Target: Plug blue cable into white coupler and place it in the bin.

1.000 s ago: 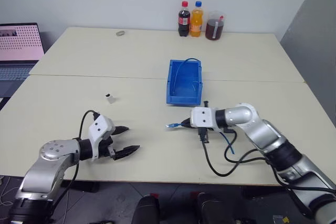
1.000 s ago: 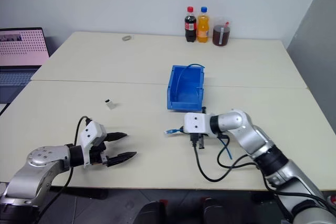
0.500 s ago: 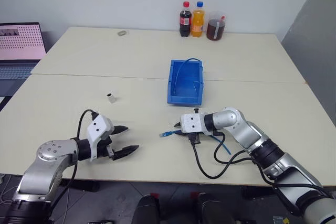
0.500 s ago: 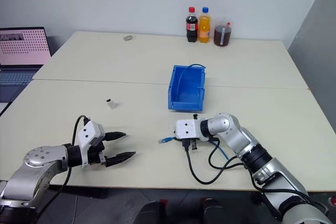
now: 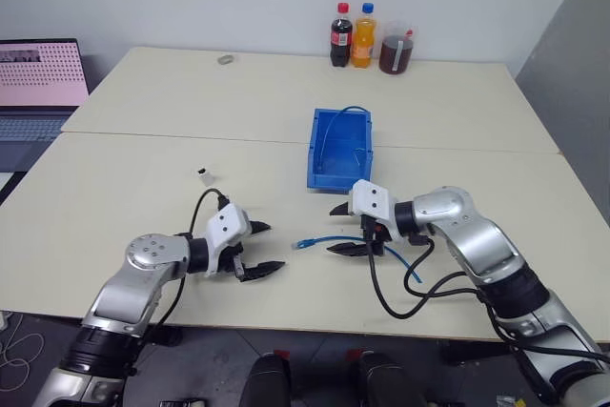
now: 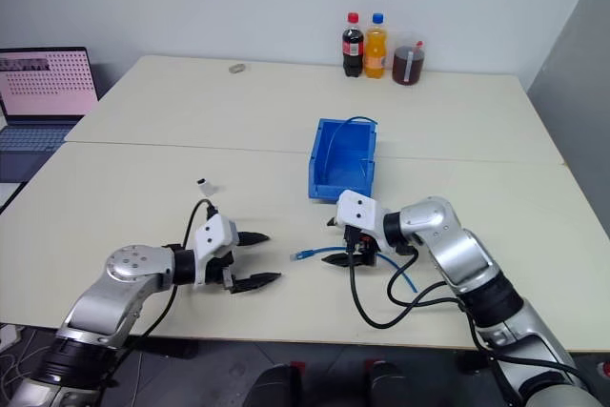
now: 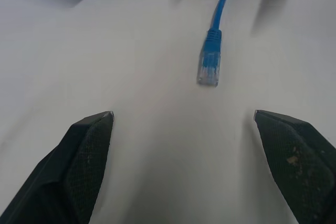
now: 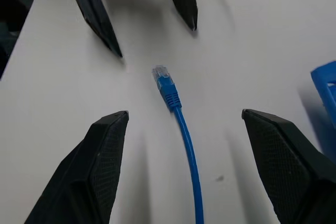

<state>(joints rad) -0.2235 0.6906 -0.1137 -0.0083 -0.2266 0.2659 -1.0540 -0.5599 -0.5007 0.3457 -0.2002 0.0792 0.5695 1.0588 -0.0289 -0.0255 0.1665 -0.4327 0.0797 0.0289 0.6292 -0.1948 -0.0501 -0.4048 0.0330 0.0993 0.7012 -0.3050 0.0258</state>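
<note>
The blue cable's [image 5: 329, 238] clear plug [image 7: 209, 71] lies loose on the table between my two grippers, and its far part runs right along the table under my right arm. My right gripper [image 5: 340, 229] stands open just right of the plug, one finger on either side of the cable [image 8: 184, 140], not touching it. My left gripper [image 5: 273, 247] is open a short way left of the plug and points at it. The white coupler [image 5: 203, 173] stands alone on the table, further back on the left.
Two soda bottles [image 5: 350, 35] and a jar of dark liquid [image 5: 394, 50] stand at the table's far edge, with a small ring-like object [image 5: 225, 59] to their left. A laptop [image 5: 33, 78] sits off the table's left. Black robot wiring [image 5: 400, 302] loops near the front edge.
My right gripper has opened and let go of the cable's plug end, which now rests on the table. My left gripper has moved right, closer to the plug.
</note>
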